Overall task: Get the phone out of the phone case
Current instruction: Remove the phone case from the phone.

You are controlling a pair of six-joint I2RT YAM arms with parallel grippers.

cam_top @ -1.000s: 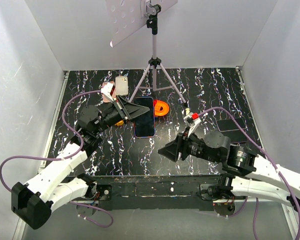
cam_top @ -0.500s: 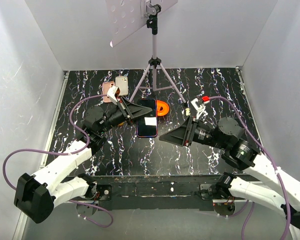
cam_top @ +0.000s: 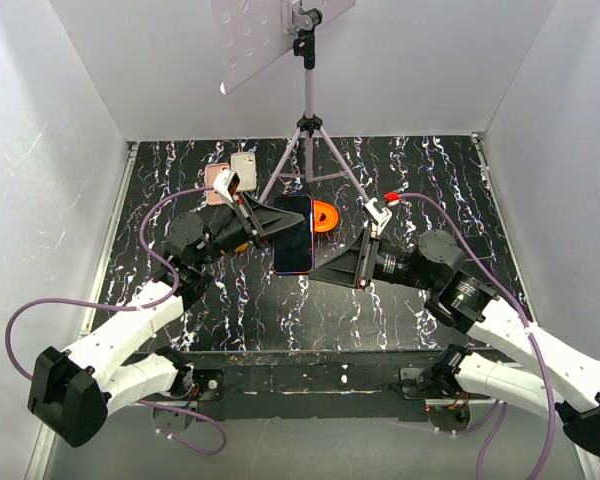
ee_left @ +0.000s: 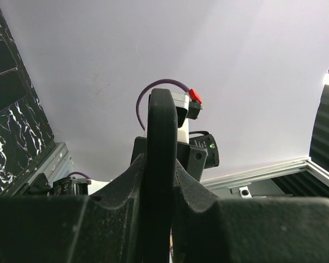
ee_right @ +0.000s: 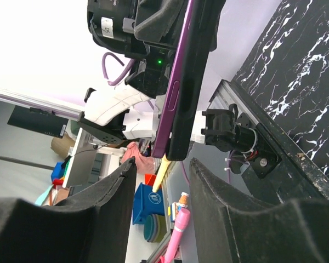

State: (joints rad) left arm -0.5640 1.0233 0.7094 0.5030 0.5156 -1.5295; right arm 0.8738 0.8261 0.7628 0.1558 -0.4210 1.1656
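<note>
The left gripper [cam_top: 272, 222] is clamped tight on the black-screened slab phone [cam_top: 292, 240] in its purple rimmed case [ee_right: 172, 93], holding it off the table just in front of the grey metal tripod [cam_top: 307, 140]. The right gripper [ee_right: 163, 163], jaws partly apart and empty, straddles its free end. The risk as I judge it: pinching phone and case together frees nothing, or wrenches both loose.

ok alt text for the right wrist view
A cased phone, seen edge-on, is clamped at the frame's top by the left gripper, its near end between the right gripper's open fingers; black marbled table at right.
</note>
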